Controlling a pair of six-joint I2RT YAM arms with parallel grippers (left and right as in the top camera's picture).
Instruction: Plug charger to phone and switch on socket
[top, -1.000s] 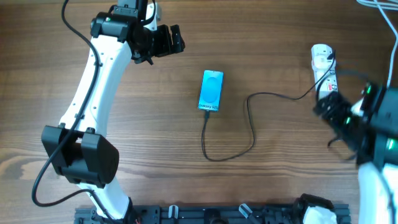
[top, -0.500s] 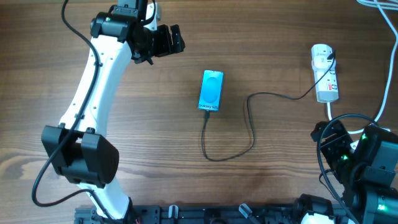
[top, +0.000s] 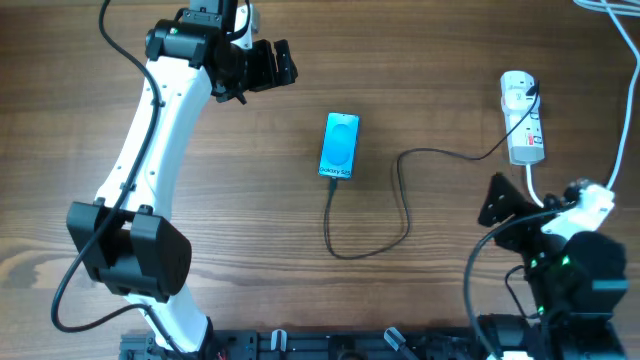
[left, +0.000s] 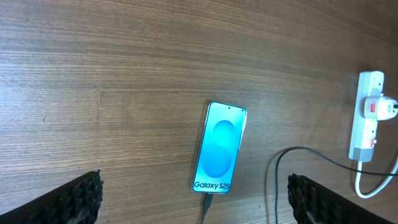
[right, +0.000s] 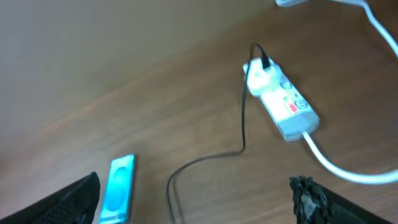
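The phone (top: 339, 146) lies flat mid-table with its cyan screen up; it also shows in the left wrist view (left: 219, 147) and the right wrist view (right: 119, 188). The thin black charger cable (top: 403, 200) meets the phone's lower edge (left: 207, 200), loops forward, and runs right to a black plug in the white socket (top: 522, 118). The socket also shows in both wrist views (left: 367, 115) (right: 283, 93). My left gripper (top: 275, 62) is open and empty, high at the back left of the phone. My right gripper (top: 505, 220) is open and empty, in front of the socket and apart from it.
The socket's thick white lead (top: 628, 120) runs along the right edge and curves past my right arm; it also shows in the right wrist view (right: 336, 165). A black rail (top: 330, 345) lines the table's front edge.
My right arm has drawn back from the socket's near end toward the front right of the table. The left arm, phone and cable have not moved.
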